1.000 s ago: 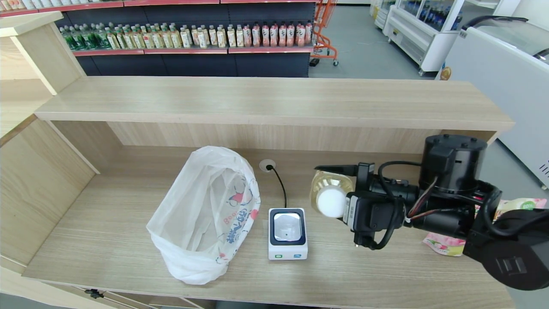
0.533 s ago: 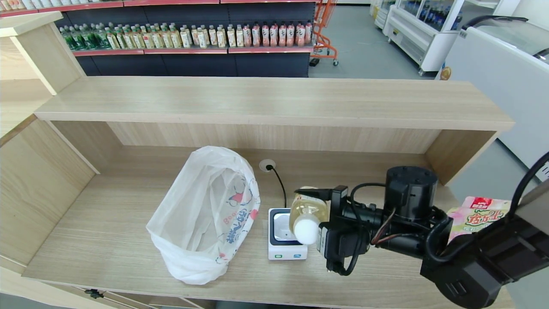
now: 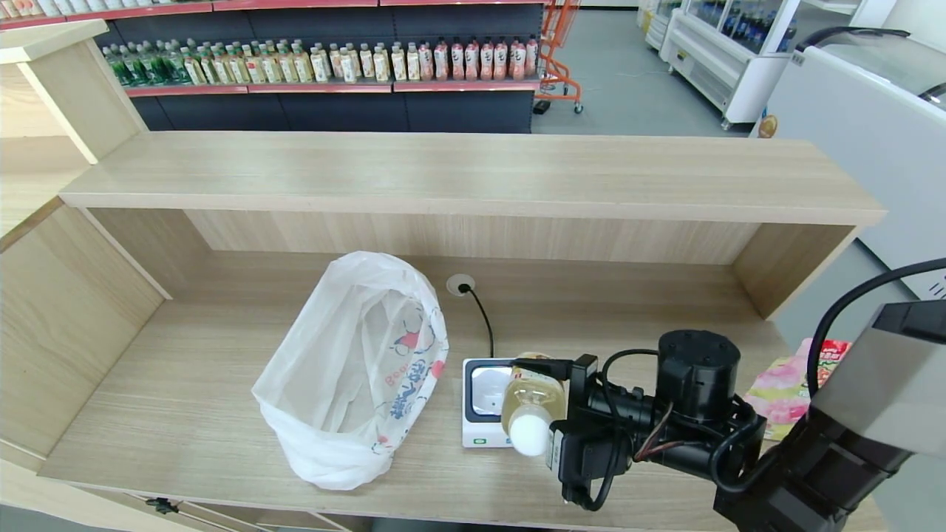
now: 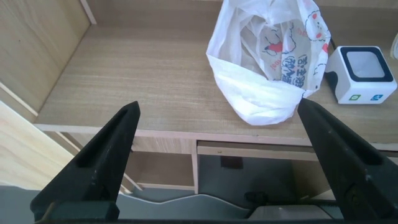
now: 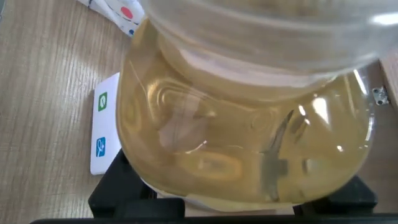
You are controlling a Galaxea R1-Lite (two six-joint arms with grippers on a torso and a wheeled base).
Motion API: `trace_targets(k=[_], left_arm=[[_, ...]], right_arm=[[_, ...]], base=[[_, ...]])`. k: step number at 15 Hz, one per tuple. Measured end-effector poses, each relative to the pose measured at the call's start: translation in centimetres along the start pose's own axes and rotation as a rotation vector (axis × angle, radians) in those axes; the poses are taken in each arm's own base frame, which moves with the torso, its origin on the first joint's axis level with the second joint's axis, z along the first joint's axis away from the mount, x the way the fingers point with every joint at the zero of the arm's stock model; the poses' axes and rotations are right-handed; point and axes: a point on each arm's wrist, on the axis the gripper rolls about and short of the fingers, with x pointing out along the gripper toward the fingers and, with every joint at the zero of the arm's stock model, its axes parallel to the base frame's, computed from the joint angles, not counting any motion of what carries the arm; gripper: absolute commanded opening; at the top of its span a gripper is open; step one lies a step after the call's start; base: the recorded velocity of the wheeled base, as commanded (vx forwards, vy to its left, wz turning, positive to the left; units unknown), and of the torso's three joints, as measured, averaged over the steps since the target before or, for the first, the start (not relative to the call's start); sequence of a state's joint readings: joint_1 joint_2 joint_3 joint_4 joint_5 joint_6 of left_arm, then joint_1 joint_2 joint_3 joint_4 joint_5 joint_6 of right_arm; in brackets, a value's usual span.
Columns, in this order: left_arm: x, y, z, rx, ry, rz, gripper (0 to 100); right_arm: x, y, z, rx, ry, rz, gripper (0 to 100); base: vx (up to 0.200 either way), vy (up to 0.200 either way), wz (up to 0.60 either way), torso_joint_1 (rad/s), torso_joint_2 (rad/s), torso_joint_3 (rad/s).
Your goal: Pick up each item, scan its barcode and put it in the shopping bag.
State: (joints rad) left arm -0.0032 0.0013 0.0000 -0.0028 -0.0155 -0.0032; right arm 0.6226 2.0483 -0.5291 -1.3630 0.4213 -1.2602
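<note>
- Bottle (image 3: 531,399) is held across its body by the right gripper (image 3: 548,403), low over the counter (image 3: 185,414) in the lower middle of the frame.
- Its long axis is laid up and down the frame, with the white cap turned toward the lower edge.
- Pale amber liquid is seen through clear plastic, and a label band can be made out near the upper end.
- The scanner (image 3: 484,403) is found just left of the bottle and beneath it. Its right edge is covered and its window mostly left bare.
- A small shift leftward is judged to be what the scan calls for. Whether the barcode faces down cannot be told.
- The shopping bag (image 3: 355,369) is stood open farther left.
- The left gripper (image 4: 217,162) is spread wide and empty, so the right arm is judged the nearer.
</note>
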Motion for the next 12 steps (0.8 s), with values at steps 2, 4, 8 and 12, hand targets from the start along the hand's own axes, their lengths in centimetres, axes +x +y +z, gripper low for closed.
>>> trace_targets(k=[2,4,8,12], left_arm=[[0.0,0.0,0.0,-0.001,0.0,0.0,100],[0.0,0.0,0.0,-0.001,0.0,-0.001,100],[0.0,0.0,0.0,0.002,0.0,-0.001,100],[0.0,0.0,0.0,0.003,0.0,0.0,100]], right_arm=[[0.0,0.3,-0.1,0.009,0.003,0.01,0],[0.0,0.3,0.0,0.012,0.0,-0.005,0],[0.3,0.0,0.4,0.01,0.021,-0.046,0],[0.1,-0.7,1.0,-0.015,0.121,-0.192,0]], base=[[0.0,0.1,0.0,0.001,0.0,0.004],[0.0,0.2,0.0,-0.007,0.0,0.002],[0.0,0.0,0.0,0.0,0.0,0.0],[0.0,0.0,0.0,0.0,0.0,0.0]])
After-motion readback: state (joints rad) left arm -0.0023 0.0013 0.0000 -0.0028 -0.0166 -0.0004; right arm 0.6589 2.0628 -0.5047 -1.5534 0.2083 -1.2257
